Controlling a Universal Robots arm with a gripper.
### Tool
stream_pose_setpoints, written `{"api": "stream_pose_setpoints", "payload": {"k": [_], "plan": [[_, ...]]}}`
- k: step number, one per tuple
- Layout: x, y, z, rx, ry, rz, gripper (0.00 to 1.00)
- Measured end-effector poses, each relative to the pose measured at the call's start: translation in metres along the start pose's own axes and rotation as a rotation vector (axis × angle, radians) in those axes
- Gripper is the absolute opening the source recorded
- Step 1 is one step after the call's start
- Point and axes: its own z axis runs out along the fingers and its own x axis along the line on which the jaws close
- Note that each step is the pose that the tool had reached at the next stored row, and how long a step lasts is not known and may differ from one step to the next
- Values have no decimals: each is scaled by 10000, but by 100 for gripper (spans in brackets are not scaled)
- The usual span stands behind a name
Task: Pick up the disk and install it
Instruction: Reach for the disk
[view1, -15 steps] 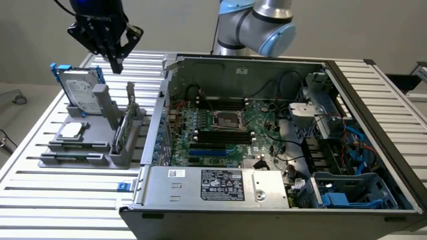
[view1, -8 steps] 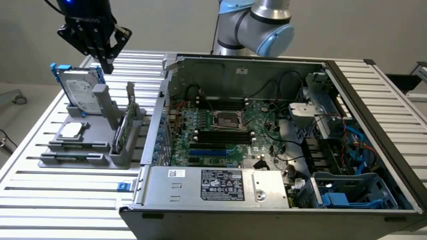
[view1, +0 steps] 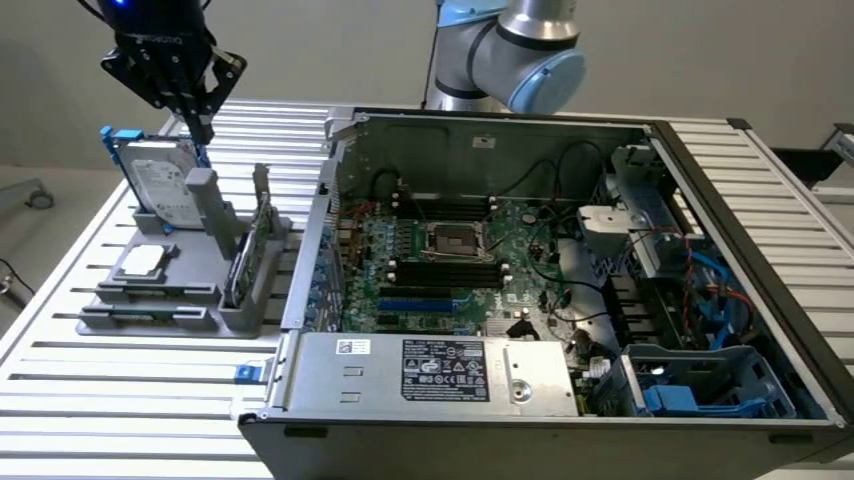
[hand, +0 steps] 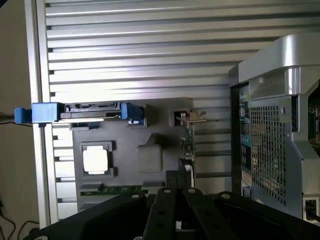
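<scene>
The disk (view1: 163, 182), a silver-grey drive with a white label in a blue carrier, stands upright on its edge at the back of a grey holder (view1: 154, 310), at the exterior view's left. My gripper (view1: 200, 128) hangs just above the disk's upper corner, fingers shut and pointing down, with nothing between them. From the wrist camera the disk (hand: 85, 112) appears edge-on with blue ends, and the shut gripper (hand: 176, 192) sits some way off it, over the holder (hand: 150, 157).
The holder also carries a small square silver chip (view1: 143, 262) (hand: 95, 161) and a thin upright circuit card (view1: 251, 262) (hand: 188, 142). An open computer case (view1: 314, 390) lies to the exterior view's right, with a blue drive cage (view1: 707, 385) in its near corner. Everything rests on a slatted metal table (view1: 120, 400).
</scene>
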Motion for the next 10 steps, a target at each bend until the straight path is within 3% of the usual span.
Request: {"api": "stream_pose_setpoints", "payload": {"k": [10], "plan": [[176,234,15,3,9,-160,11]]}}
